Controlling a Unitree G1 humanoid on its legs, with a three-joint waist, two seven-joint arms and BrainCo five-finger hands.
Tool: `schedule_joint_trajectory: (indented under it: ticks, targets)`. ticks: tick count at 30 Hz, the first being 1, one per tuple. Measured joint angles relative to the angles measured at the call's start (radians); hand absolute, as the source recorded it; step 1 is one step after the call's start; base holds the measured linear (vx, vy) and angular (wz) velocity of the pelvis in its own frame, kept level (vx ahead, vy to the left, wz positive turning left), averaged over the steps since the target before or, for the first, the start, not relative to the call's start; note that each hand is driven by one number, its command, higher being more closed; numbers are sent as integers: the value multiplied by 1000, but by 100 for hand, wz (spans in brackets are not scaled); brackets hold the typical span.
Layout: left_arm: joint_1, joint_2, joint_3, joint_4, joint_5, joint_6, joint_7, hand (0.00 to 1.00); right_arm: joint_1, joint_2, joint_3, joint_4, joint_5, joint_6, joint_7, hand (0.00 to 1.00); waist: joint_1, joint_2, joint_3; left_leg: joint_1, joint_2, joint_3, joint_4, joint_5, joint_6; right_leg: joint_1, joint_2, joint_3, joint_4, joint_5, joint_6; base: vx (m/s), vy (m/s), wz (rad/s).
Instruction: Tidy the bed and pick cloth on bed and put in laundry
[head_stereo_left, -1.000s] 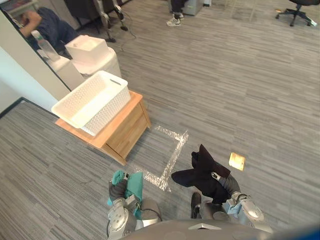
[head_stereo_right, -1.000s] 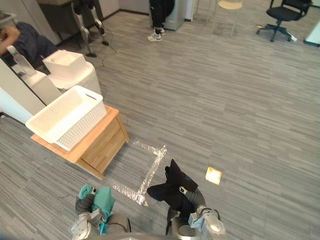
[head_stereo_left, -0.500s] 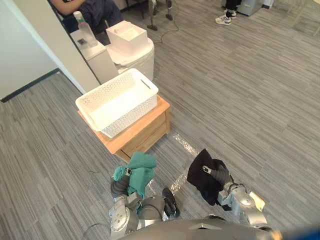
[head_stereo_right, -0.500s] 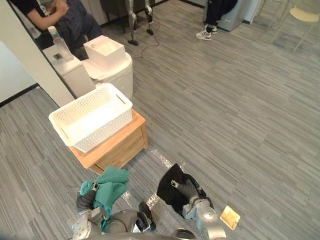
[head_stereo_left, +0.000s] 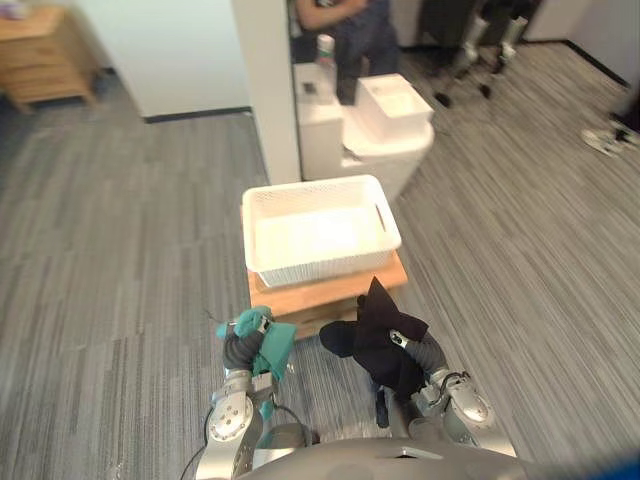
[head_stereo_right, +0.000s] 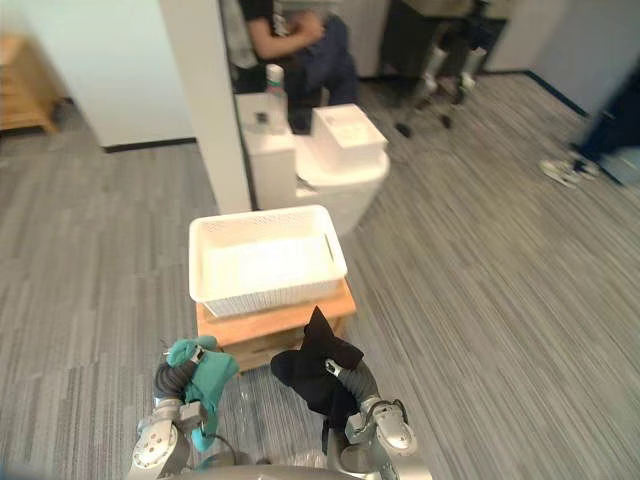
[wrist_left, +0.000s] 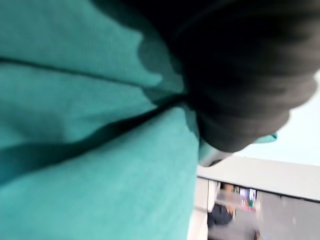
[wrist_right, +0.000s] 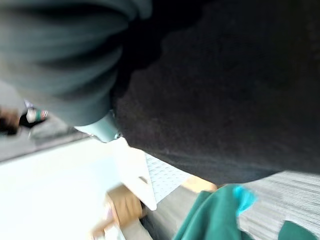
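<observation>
A white lattice laundry basket (head_stereo_left: 320, 230) sits on a low wooden cabinet (head_stereo_left: 335, 291) straight ahead of me. My left hand (head_stereo_left: 238, 350) is low at the left, shut on a bunched teal cloth (head_stereo_left: 268, 343), which covers most of the left wrist view (wrist_left: 75, 150). My right hand (head_stereo_left: 424, 351) is low at the right, shut on a black cloth (head_stereo_left: 381, 335) that stands up in a peak just short of the cabinet's front edge. In the right wrist view, the black cloth (wrist_right: 225, 100) hangs past the dark cover, with the basket (wrist_right: 160, 180) beyond it. The basket looks empty.
Behind the basket stands a white rounded unit with a white box (head_stereo_left: 388, 105) on top and a bottle (head_stereo_left: 325, 46) beside it. A white pillar (head_stereo_left: 266, 80) rises at the back, with a person (head_stereo_right: 300, 40) seated behind it. A wooden dresser (head_stereo_left: 40, 52) stands far left.
The whole picture has swung round, so the basket and cabinet now lie straight ahead and nearer. Both hands still hold their cloths, and the black cloth is raised closer to the cabinet.
</observation>
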Motion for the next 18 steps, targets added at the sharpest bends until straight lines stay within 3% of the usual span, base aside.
schedule_joint_trajectory:
  ticks: [1,2,3,5,7,9,10,11,12,13,15,18]
  targets:
    - [-1,-11,-4,-2,-1,0,0,100,-11,-9,-14,-3,1,-1,0,100,6,17,1,-9,19,18,9,-2,-5,0,10,-11,-6,-19,-11,310,-184,58]
    - [-8,-29,-5,-2,-1,1,-1,100,-35,-13,-30,-1,4,-1,-1,100,3,41,1,-40,46,63,51,16,-33,8,15,-35,-20,-35,-22,298,-195,68]
    - [-17,-39,-4,-1,-6,3,-1,100,-37,-14,-42,0,15,-1,-1,100,-1,44,13,-91,76,118,175,52,-69,55,12,-63,-63,-41,-29,284,-211,72]
    - [-32,-42,-1,0,-10,4,-12,100,-34,-18,-52,-4,18,2,-4,100,2,39,44,-157,144,218,392,79,-80,167,15,-97,-129,-45,-40,243,-190,48]
    - [-15,-41,-1,0,-10,4,-43,100,-9,-17,-57,-4,18,3,-8,100,8,26,46,-200,200,318,430,53,-48,254,11,-116,-183,-60,-55,241,-131,11]
    - [-9,-38,-1,-1,-10,4,-66,100,-18,-15,-60,-5,18,4,-9,100,5,32,45,-233,188,322,265,61,-48,277,7,-108,-206,-54,-45,319,-23,-26]
    - [-6,-40,-1,-1,-12,4,-81,100,-19,-13,-65,-3,17,11,-11,100,4,35,48,-245,161,285,109,111,-53,279,3,-98,-205,-53,-33,349,94,-30]
    - [-4,-43,-4,-1,-16,4,-89,100,-14,-15,-75,-2,17,21,-15,100,6,41,44,-243,139,236,-42,216,-54,278,5,-83,-202,-62,-18,284,127,-32]
    - [-3,-46,-4,-1,-19,5,-90,100,-11,-18,-77,-2,17,24,-17,100,6,56,39,-241,138,216,-86,295,-54,279,14,-75,-202,-69,-8,218,132,-41]
    - [-7,-47,-2,6,-23,10,-90,100,-8,-17,-79,12,18,29,-22,100,6,49,44,-228,137,221,-87,340,-43,283,12,-57,-199,-80,5,208,135,-36]
    - [-13,-31,-2,5,-38,22,-95,100,11,-6,-77,-14,20,26,-23,100,0,9,29,-218,104,250,-115,314,-34,278,-29,-50,-202,-98,28,198,132,-22]
    - [-26,-17,-10,5,-40,42,-123,100,25,8,-87,-16,24,19,-38,100,-8,-3,30,-179,63,275,-151,300,-22,276,-69,-44,-170,-132,50,144,102,-9]
